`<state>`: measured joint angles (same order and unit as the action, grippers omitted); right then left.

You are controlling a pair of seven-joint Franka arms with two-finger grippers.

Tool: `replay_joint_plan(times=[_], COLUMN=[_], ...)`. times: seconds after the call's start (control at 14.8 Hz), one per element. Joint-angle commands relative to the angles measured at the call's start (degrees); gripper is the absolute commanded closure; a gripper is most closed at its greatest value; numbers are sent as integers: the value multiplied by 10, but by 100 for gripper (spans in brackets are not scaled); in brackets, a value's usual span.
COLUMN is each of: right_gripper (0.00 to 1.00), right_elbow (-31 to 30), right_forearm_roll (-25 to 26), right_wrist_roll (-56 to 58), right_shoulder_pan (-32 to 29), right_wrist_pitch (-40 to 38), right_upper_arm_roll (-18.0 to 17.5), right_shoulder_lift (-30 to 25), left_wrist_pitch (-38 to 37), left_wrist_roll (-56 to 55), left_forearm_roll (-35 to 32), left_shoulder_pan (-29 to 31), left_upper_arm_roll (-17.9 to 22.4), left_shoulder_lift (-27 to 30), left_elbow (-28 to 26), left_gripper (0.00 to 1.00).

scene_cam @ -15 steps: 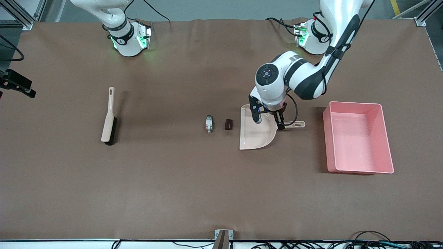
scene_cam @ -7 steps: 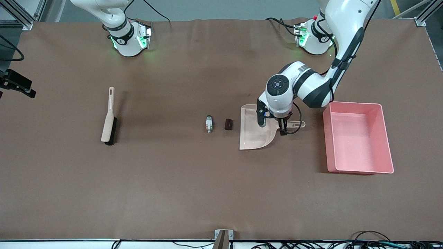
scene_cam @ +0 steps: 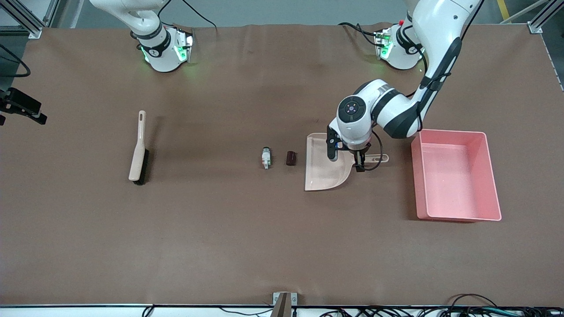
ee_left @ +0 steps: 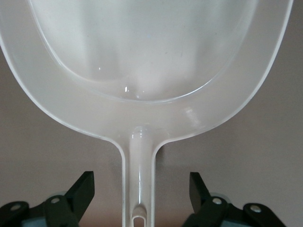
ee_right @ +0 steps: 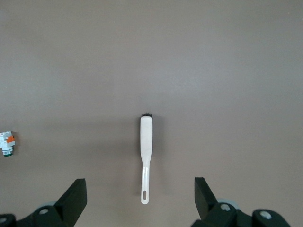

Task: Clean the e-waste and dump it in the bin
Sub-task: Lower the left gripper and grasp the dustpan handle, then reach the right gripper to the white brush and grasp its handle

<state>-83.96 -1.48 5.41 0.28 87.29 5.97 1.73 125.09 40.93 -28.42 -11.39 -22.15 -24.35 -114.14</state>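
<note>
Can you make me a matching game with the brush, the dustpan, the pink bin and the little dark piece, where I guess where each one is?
Things:
1. brush
2. dustpan
3. pink bin
4. dark maroon piece

Places:
A. at the left arm's end of the table
B. under the open left gripper, which straddles its handle
C. between the grey-white piece and the dustpan
D. toward the right arm's end, below the open right gripper

Pairs: 1-D, 2-B, 3-A, 4-C
</note>
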Motion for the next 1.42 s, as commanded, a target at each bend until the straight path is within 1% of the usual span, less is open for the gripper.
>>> replay_joint_plan(times=[0.0,0.07,0.14,0.34,0.41,0.47,0.54,0.61,0.68,0.81,1.08,1.22,1.36], right_gripper=[0,0,0,0,0,0,0,0,0,0,0,0,0], right_elbow=[-13,-11,-12,-16,-32,-64,-102,-153,-210,-298,-392,-455,-502], right_forearm_roll=[-7,4,26,30,29,29,29,29,27,18,3,2,2], right_wrist_roll=[5,4,2,5,0,0,0,-1,-1,-11,-37,-37,-37], right_shoulder_pan=[-7,-1,0,0,3,9,10,9,7,8,8,7,8], right_wrist_pitch=[-12,-21,-37,-42,-42,-31,-4,32,76,145,230,301,360], right_upper_arm_roll=[-3,-4,-6,-6,-6,-6,-7,-7,-7,-7,-7,-7,-7], right_shoulder_lift=[21,54,68,73,73,72,67,60,40,14,9,-4,-8], left_wrist_pitch=[9,9,9,9,9,9,9,9,9,12,13,13,13], left_wrist_roll=[6,6,10,13,13,13,14,13,13,14,14,14,14], left_forearm_roll=[-13,-13,-13,-13,-13,-13,-13,-13,-13,-13,-13,-13,-13], left_shoulder_pan=[4,4,4,5,5,5,5,5,5,7,7,7,7], left_upper_arm_roll=[-3,-3,-3,-3,-3,-3,-3,-3,-3,-3,-3,-3,-3], left_shoulder_lift=[1,2,1,2,1,2,1,1,0,0,-8,-10,-12], left_elbow=[-4,-4,-4,-4,-4,-4,-4,-4,-4,-5,-4,-4,-4], left_gripper=[11,11,11,11,11,11,11,11,11,11,11,11,12])
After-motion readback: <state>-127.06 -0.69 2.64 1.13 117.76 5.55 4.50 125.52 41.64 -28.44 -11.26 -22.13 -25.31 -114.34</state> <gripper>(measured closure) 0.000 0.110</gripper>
